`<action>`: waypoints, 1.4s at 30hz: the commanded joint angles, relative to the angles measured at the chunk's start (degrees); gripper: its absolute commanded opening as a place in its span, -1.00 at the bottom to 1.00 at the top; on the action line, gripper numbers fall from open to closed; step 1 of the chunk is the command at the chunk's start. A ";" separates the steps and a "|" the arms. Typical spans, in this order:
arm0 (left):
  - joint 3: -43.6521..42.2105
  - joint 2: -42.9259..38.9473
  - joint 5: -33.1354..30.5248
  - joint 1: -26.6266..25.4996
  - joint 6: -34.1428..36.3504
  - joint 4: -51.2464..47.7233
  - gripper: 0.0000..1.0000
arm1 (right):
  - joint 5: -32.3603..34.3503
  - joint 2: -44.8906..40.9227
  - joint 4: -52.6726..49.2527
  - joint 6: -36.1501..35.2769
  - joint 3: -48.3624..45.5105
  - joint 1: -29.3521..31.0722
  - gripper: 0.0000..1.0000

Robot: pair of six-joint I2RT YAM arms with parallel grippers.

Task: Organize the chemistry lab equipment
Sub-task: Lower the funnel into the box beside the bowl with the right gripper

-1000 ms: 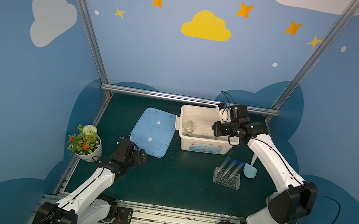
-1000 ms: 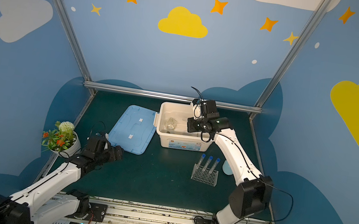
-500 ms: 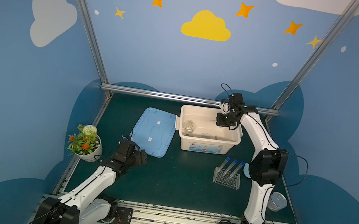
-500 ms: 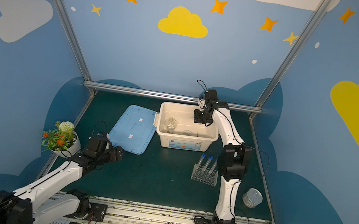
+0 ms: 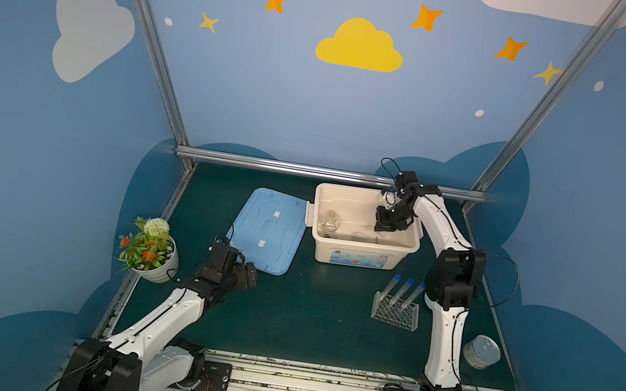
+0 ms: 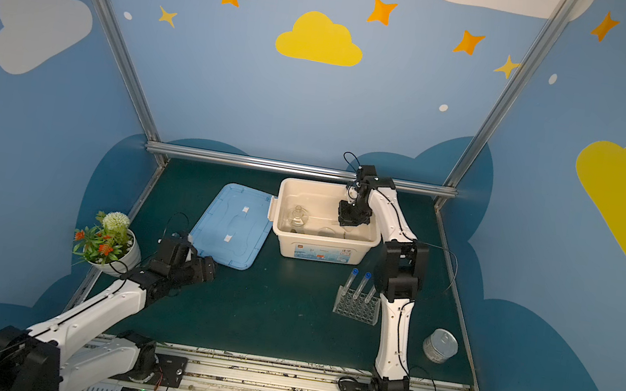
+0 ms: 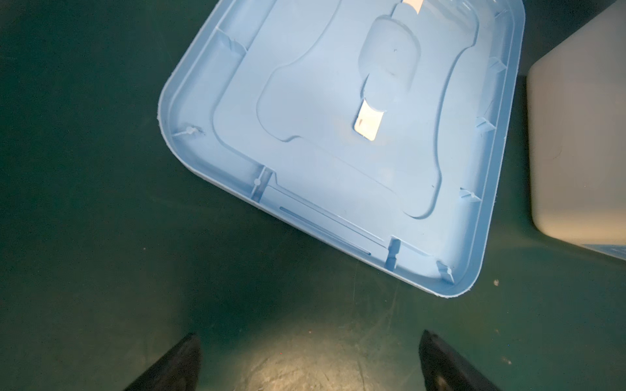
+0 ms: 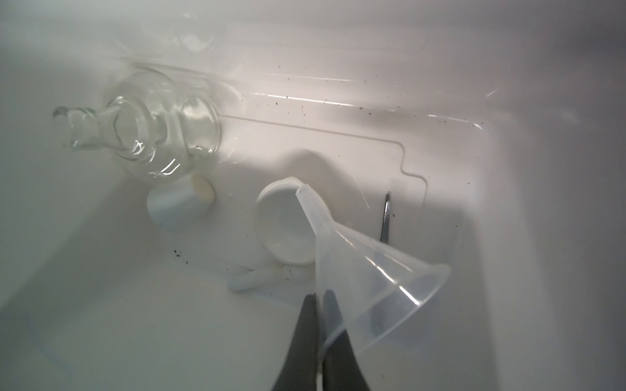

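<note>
On the far left stands the plant [image 5: 148, 247], which is no part of the job. Beside it the left hand [image 7: 308, 340] hovers over the desk [image 5: 305, 321], spread wide and empty, just short of the lid's [image 5: 270, 230] near corner. Next comes the bin [image 5: 361, 256], holding the flask [image 8: 162, 125], cup [image 8: 176, 210], pestle [image 8: 250, 281], bowl [image 8: 284, 226] and tweezers [image 8: 386, 220]. The right hand [image 8: 320, 299] is inside it, pinching the funnel [image 8: 372, 270] by its rim, low over the bowl. This looks like the drop-off step, so the hand should part and rise straight out without knocking the flask. On the desk in front of the bin's right end, the rack [image 5: 396, 314] with its tubes [image 5: 406, 292] probably comes next. The tin [image 5: 481, 352] lies furthest right.
</note>
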 commanded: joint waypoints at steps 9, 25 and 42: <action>0.31 0.37 -0.57 -0.36 0.31 0.94 0.99 | -2.70 -2.46 2.00 0.86 -5.42 -0.71 -0.93; 0.30 1.54 -0.48 -0.45 0.32 1.20 0.99 | -5.90 3.35 1.62 2.11 -0.08 -2.66 -0.91; -0.04 1.44 -0.26 -0.54 0.15 1.29 0.99 | -6.70 4.51 0.06 1.82 -0.26 -2.75 -0.53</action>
